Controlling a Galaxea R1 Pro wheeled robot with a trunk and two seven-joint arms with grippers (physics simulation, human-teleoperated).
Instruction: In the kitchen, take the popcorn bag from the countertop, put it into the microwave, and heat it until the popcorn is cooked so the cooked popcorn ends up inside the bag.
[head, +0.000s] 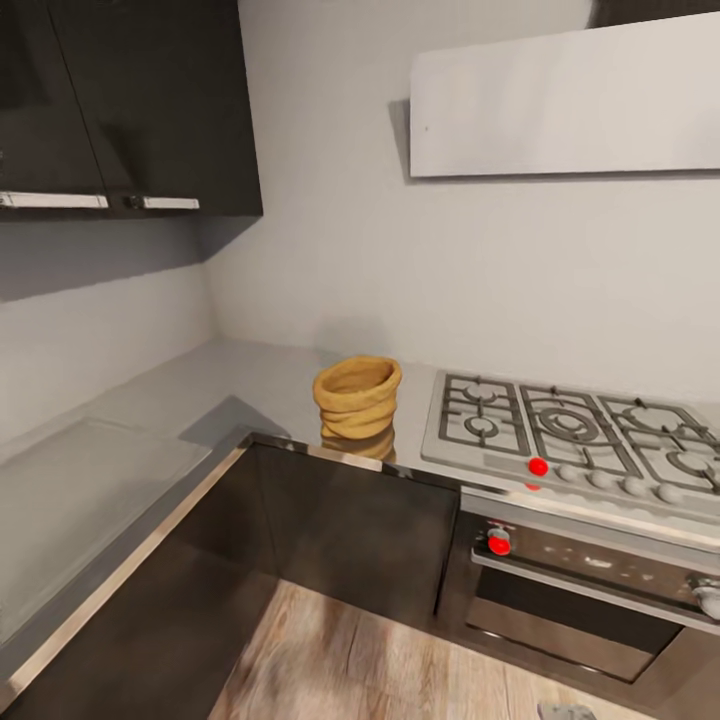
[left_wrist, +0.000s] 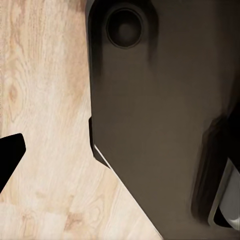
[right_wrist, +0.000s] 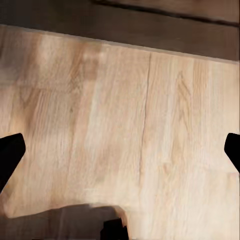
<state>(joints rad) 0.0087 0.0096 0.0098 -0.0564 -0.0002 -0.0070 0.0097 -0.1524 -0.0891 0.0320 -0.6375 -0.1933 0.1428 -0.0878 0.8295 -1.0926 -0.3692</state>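
Both grippers hanging low, fingers pointed down at the floor.

Right gripper (right_wrist: 120, 147) spread wide, dark fingertips (right_wrist: 10, 152) at opposite edges of the right wrist view, nothing between them. Left gripper with one dark fingertip (left_wrist: 9, 155) in sight beside the robot's own dark base; spread not readable.

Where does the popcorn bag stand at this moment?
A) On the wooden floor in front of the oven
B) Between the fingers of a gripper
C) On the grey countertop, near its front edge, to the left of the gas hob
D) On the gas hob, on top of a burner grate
C: in the head view the popcorn bag stands upright on the countertop, left of the gas hob, untouched.
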